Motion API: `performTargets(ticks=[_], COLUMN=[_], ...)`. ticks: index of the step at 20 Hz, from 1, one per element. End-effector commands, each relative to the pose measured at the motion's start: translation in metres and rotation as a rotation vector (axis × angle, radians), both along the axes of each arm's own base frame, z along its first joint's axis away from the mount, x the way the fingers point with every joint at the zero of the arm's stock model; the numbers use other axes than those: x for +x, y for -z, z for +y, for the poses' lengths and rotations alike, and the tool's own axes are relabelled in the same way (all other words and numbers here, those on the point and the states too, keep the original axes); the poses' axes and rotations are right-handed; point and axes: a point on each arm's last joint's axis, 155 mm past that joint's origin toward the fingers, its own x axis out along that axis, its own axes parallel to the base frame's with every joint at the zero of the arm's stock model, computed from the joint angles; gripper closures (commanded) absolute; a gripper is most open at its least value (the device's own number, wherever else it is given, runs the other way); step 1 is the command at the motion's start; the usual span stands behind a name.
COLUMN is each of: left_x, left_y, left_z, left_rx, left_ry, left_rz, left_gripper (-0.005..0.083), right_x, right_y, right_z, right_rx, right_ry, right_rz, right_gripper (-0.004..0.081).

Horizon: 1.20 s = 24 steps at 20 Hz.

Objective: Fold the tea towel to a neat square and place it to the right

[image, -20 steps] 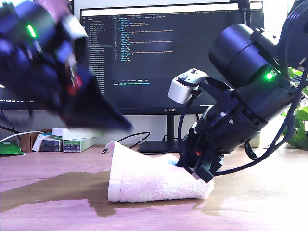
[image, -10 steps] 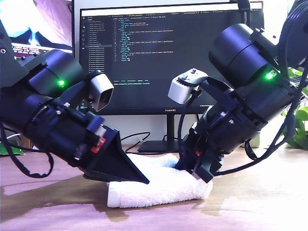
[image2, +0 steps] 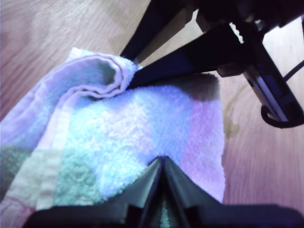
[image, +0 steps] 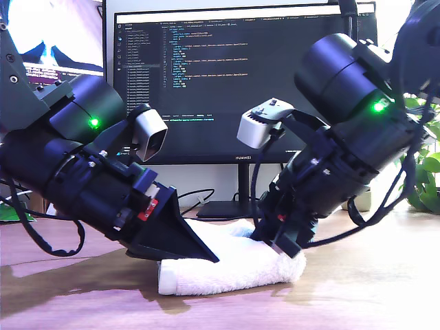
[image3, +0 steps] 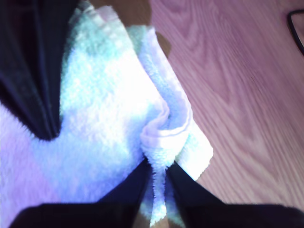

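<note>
One fluffy white terry tea towel lay bunched on wood-grain table; my first gripper pressed together on it; my second gripper pinched its folded edge.

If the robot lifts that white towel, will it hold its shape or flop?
Likely floppy: the tea towel bunches into soft folds where my second gripper pinches it. Its thick looped pile probably grips well rather than slipping. It lies slumped on the table, so rolling or tipping seems unlikely.
</note>
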Motion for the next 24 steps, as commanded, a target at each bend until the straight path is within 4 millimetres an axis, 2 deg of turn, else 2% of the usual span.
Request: performTargets(ticks=[1,4,15,20,22,24], left_x=[-0.019,-0.017,-0.017,-0.017,-0.017,-0.017], left_y=[0.054,0.057,0.059,0.061,0.061,0.061], left_z=[0.022,0.025,0.028,0.029,0.029,0.029], left_rx=[0.136,0.158,0.174,0.184,0.183,0.183], left_ry=[-0.03,-0.046,-0.042,-0.046,-0.046,-0.046], left_rz=[0.11,0.104,0.099,0.097,0.097,0.096], left_gripper=[0.0795,0.0795,0.0795,0.0795,0.0795,0.0795], right_x=[-0.004,0.007,0.054,0.064,0.062,0.059], right_y=[0.023,0.015,-0.02,-0.03,-0.033,-0.038], right_z=[-0.008,-0.008,-0.024,-0.03,-0.029,-0.027], right_rx=[-0.059,-0.074,-0.143,-0.173,-0.189,-0.206], right_ry=[0.022,0.047,0.169,0.177,0.168,0.152], right_rz=[0.054,0.033,-0.042,-0.026,0.003,0.04], right_gripper=[0.0654,0.059,0.0591,0.0598,0.0662,0.0788])
